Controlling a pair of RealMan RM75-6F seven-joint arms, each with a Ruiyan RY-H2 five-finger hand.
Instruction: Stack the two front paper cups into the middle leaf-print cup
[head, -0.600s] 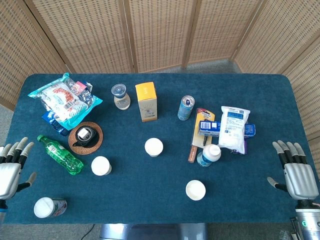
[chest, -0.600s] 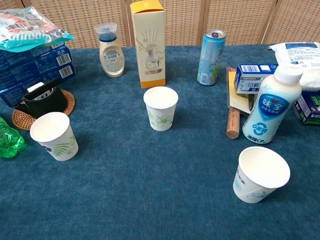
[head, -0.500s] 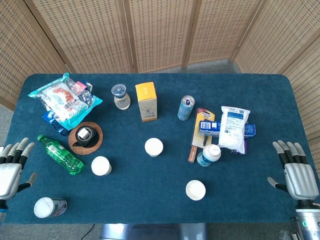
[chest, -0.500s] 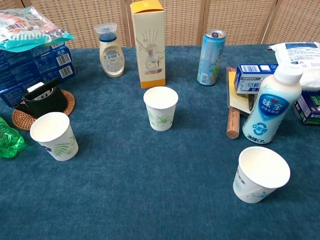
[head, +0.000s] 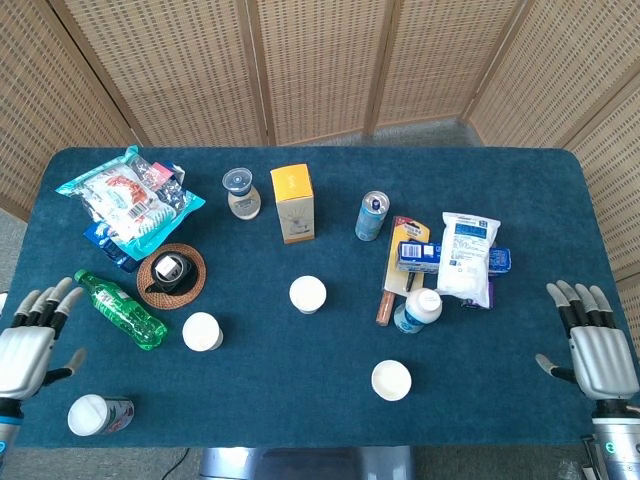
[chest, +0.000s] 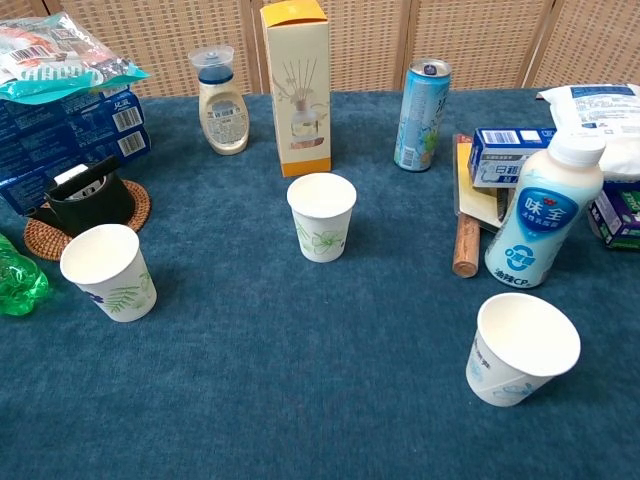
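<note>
Your left hand (head: 28, 345) and right hand (head: 598, 345) hover spread wide, empty. Middle leaf-print cup (chest: 321, 217); at 3 o'clock, bottle (chest: 543, 213) reads "味全".

Green bottle (head: 120, 309) beside wicker coaster (head: 171, 276).

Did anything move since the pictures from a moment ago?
Only the robot's left hand: it shifted a little to the right and toward the near table edge, fingers apart, holding nothing. The right hand stayed put, also open. The three white leaf-print paper cups stand where they were, none stacked yet.
</note>
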